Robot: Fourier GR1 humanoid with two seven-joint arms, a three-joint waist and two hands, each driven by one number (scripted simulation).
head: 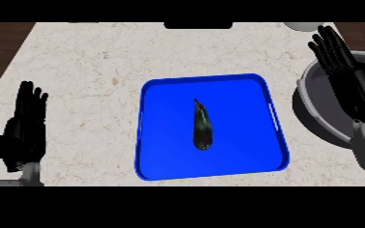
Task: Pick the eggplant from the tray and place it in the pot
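eggplant (pixel 201 126): lying on blue tray (pixel 214 84), prob light, stiff, slick skin, so you're grabbing mid-body
right hand (pixel 341 70): hovering over pot (pixel 314 108), fingers straight, holding nothing
left hand (pixel 25 125): resting, fingers straight

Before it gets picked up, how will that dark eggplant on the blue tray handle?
The dark, slim, tapered eggplant looks glossy, so possibly slippery. Its rounded body lying flat on the blue tray may roll if nudged sideways. It probably stays stiff when lifted.
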